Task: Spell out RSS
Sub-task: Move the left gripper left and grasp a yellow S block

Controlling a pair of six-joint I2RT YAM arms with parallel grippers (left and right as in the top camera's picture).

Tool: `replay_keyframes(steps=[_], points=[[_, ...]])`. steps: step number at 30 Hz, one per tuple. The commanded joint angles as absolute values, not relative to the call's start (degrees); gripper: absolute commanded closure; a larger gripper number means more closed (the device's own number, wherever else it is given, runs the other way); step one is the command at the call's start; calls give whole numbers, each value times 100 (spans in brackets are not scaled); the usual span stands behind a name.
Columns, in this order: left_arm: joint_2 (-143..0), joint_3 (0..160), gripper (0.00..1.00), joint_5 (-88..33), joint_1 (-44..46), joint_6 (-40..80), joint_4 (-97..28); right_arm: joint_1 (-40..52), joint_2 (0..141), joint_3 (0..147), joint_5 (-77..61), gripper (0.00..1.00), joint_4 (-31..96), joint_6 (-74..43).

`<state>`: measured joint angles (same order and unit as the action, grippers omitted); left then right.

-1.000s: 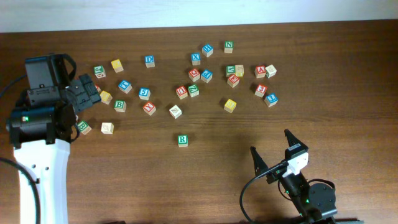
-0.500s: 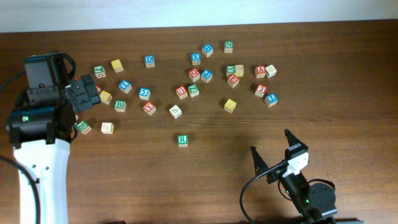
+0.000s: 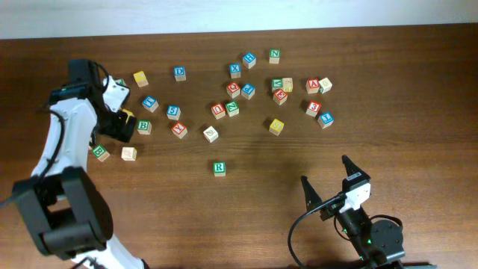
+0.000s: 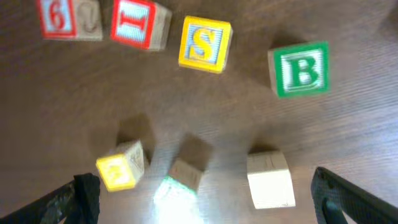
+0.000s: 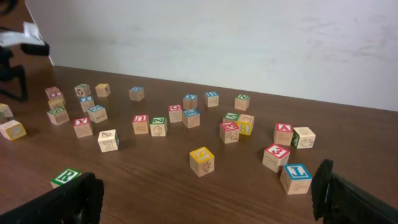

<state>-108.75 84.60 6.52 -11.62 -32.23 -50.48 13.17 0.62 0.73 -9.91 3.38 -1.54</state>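
Observation:
The green R cube sits alone on the table in front of the other cubes; it also shows in the right wrist view. One yellow S cube lies mid-right and shows in the right wrist view. Another yellow S cube lies beside a green B cube; overhead it sits at the far left, right by my left gripper. My left gripper is open and holds nothing, above the left cluster. My right gripper is open and empty at the front right.
Many other lettered cubes lie across the back half of the table. A small yellow cube, a glare-washed green cube and a plain cream cube lie below my left fingers. Red 6 and red I cubes lie beyond.
My left arm has swung into a new pose over the left cluster of cubes. The cubes and my right arm have not moved.

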Motion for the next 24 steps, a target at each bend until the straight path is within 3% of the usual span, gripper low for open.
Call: replay_keyframes(steps=[1, 13, 15, 24], points=[[-11264, 8471, 0, 576, -1190, -3583, -4657, 1350, 21, 32, -945, 2, 360, -217], [-11443, 8534, 9, -617, -1190, -3741, -3527, 1350, 21, 32, -945, 2, 360, -220], [-11445, 8534, 23, -674, -1190, -3837, -3444, 1350, 21, 32, -945, 2, 357, -217], [-11942, 8534, 34, -668, -1194, -3911, -3061, 1350, 19, 32, -945, 2, 357, -217]])
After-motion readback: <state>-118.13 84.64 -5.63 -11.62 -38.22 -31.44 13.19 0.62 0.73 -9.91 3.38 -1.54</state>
